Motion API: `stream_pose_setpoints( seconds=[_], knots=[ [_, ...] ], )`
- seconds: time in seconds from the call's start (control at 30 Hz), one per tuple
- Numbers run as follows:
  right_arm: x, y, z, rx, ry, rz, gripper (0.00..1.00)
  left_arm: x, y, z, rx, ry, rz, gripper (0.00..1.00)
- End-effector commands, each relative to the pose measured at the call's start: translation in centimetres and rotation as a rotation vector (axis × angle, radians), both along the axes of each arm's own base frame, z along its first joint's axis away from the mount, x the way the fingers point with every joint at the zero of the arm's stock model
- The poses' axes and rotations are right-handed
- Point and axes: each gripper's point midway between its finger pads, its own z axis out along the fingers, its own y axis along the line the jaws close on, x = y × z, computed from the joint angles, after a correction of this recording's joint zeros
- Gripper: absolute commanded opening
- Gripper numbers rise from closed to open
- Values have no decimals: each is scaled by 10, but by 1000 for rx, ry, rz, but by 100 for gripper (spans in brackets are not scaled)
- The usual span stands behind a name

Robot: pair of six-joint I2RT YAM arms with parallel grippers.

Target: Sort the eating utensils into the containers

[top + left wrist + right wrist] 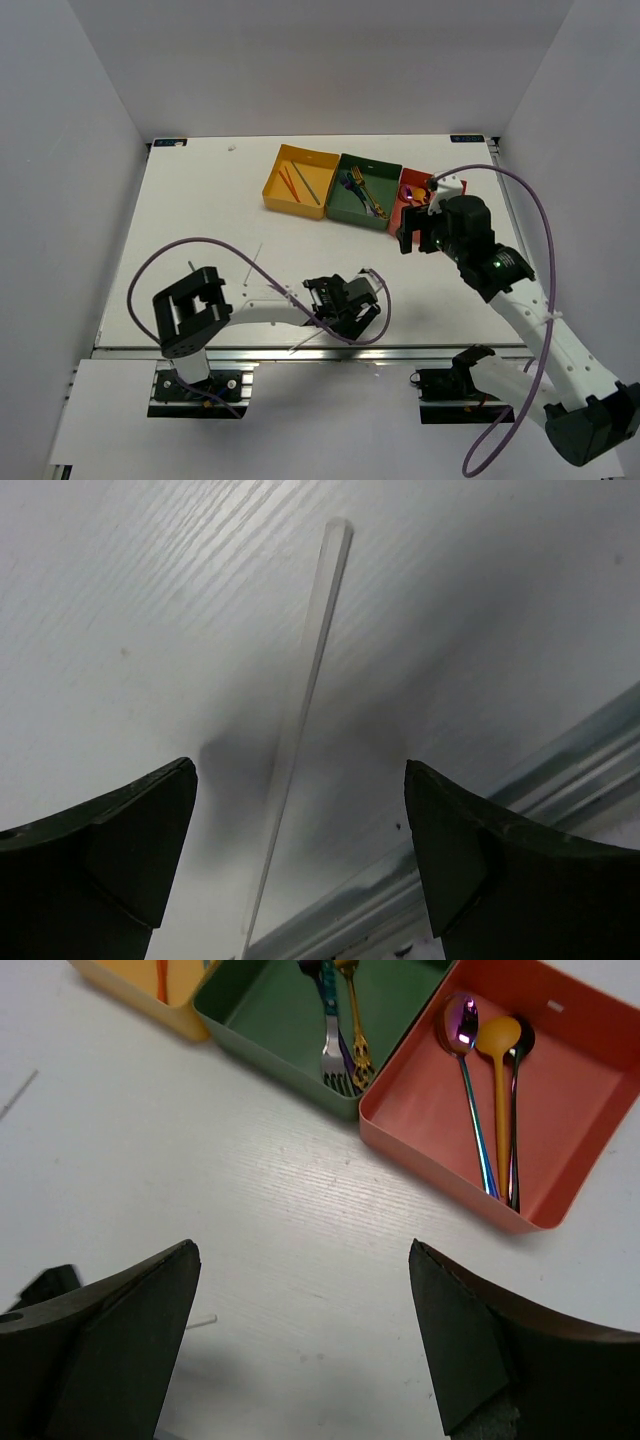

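Note:
A pale chopstick (303, 700) lies on the white table between the open fingers of my left gripper (300, 855), untouched; in the top view it (306, 342) is near the front edge under that gripper (335, 312). A second pale chopstick (252, 262) lies further left. The yellow tray (283, 165) holds two red chopsticks and a green one. The dark green tray (262, 1010) holds forks (340, 1030). The red-orange tray (570, 1090) holds the pink, orange and black spoons (497, 1070). My right gripper (300, 1345) is open and empty above the table in front of the trays.
The three trays stand in a row at the back right (363, 190). The metal front rail (480, 810) runs just in front of the chopstick. A purple cable (200, 245) loops over the left arm.

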Motion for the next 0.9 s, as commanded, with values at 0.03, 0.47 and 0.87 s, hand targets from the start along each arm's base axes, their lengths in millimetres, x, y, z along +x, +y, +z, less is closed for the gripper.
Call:
stream_pose_setpoints(
  seconds=[0.03, 0.47, 0.87],
  knots=[
    [-8, 5, 30, 67, -88, 44, 89, 13, -31, 2, -25, -44, -43, 90],
    [-20, -4, 66, 102, -195, 40, 89, -4, -17, -52, 25, 118, -56, 45],
    [-31, -8, 83, 130, -251, 46, 89, 7, 6, -46, 93, 67, 3, 0]
  ],
)
